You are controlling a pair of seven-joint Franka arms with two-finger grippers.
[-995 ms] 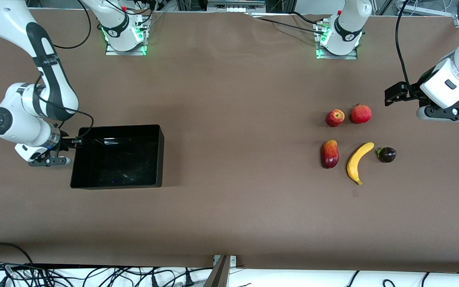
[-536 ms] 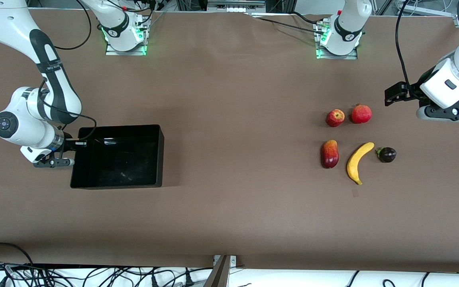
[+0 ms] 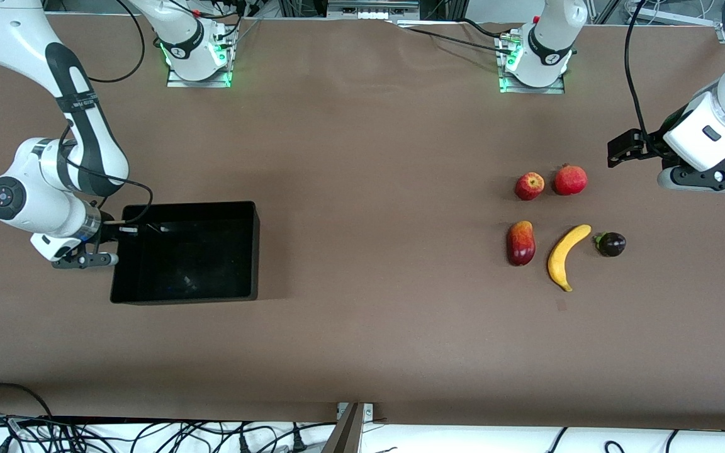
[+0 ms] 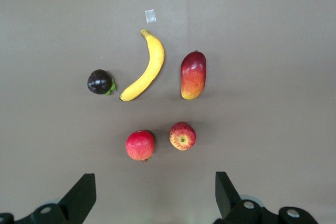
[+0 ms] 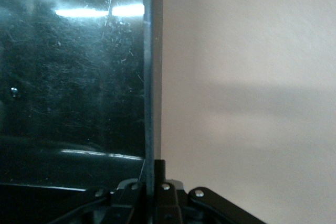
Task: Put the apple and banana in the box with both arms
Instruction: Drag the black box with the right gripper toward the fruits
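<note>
Black plastic is sitting between the jaws of the right gripper (image 3: 117, 230): they are clamping the box (image 3: 246, 251) by its end wall, the wall toward the right arm's end of the counter (image 3: 362, 157). In the right wrist view the wall is running straight into the closed jaws. The box is standing open and is holding no fruit.

All the fruit is lying well apart from the box, toward the left arm's end of the counter. The apple (image 3: 529, 186) is resting just beside the pomegranate (image 3: 570, 180). The banana (image 3: 566, 255) is lying nearer the front camera, between the mango (image 3: 520, 243) and a dark purple fruit (image 3: 611, 244).

The left gripper (image 4: 156, 195) is hovering over bare counter close by the fruit, jaws spread wide and holding nothing; the left arm is waiting.

Step in hand, as judged: securing the box, probably to bring it toward the fruit. Nothing is placed yet. The next move is calling for a firm grip on the thin wall, so that the box is not twisting or tipping as it is travelling. The left gripper is then needing to descend over the apple or banana, avoiding the pomegranate and mango.
</note>
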